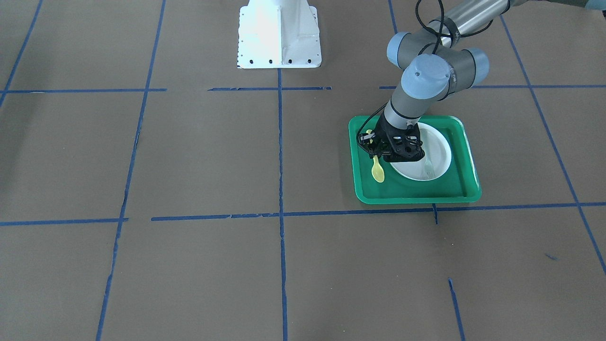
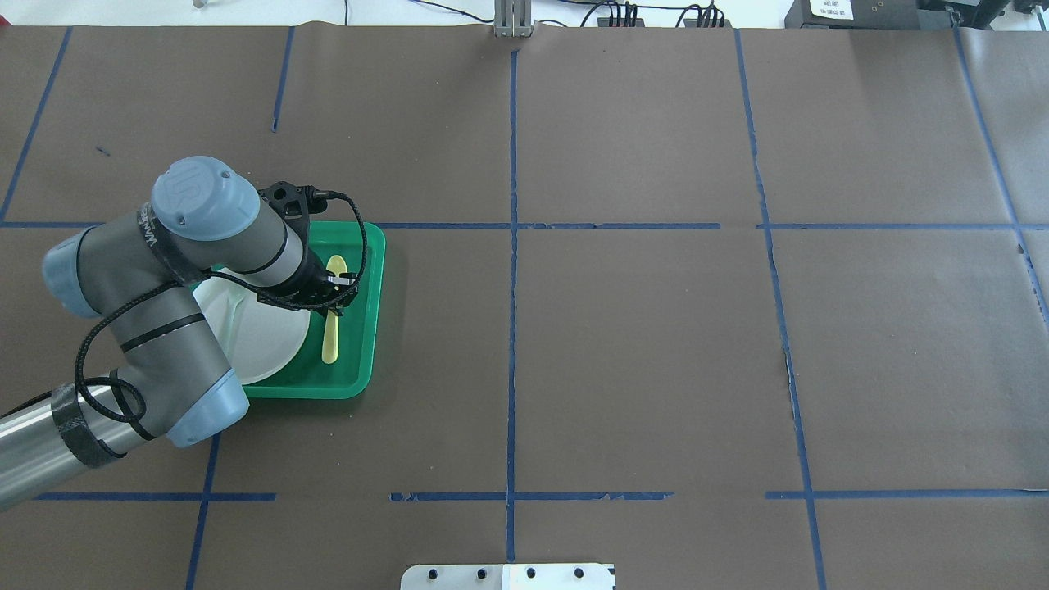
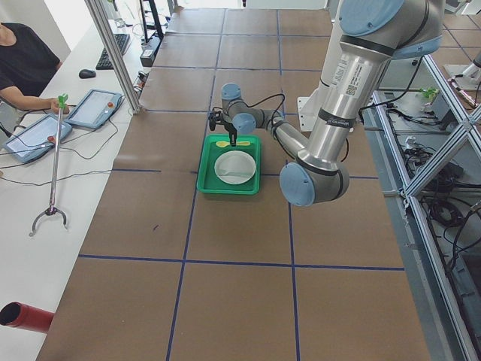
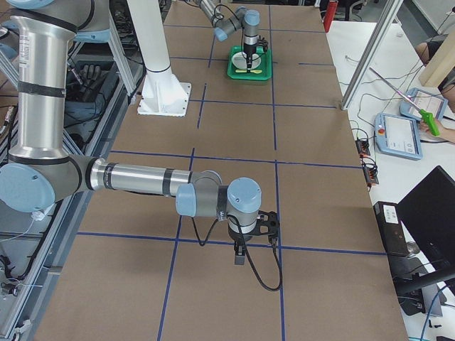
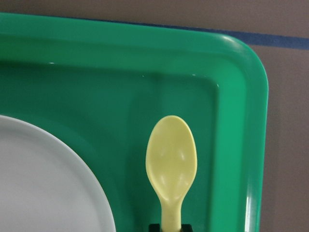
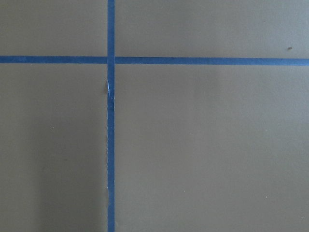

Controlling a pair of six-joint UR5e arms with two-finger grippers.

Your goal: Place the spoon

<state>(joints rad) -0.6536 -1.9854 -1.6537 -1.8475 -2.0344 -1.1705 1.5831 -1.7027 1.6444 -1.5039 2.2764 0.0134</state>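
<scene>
Yellow spoon [image 5: 171, 159] sits inside the green tray [image 5: 251, 121], in the narrow strip of tray floor between the white plate [image 5: 48, 179] and the tray's raised side wall. My left tool [image 2: 332, 299] is closed narrow on the slim handle, with a dark fingertip pressed against each side of it at the bottom of the wrist view. The oval bowl points away from my base, toward the tray's rounded far corner. Green floor shows on both sides of the bowl, so it touches neither the plate's rim nor the side wall, and its tip stops short of the far wall. A soft shadow lies beside the bowl, and I cannot tell whether the spoon rests on the floor or hangs just above it. The handle's free end runs back along the plate's edge toward me. Beyond the tray's rim, the brown desk [image 2: 656, 369] runs wide toward my right side, marked with blue tape lines [image 6: 111, 145]. My right tool [image 4: 240, 257] hangs well apart from the tray, over a crossing of those lines, and I cannot tell whether it is wide or narrow.
</scene>
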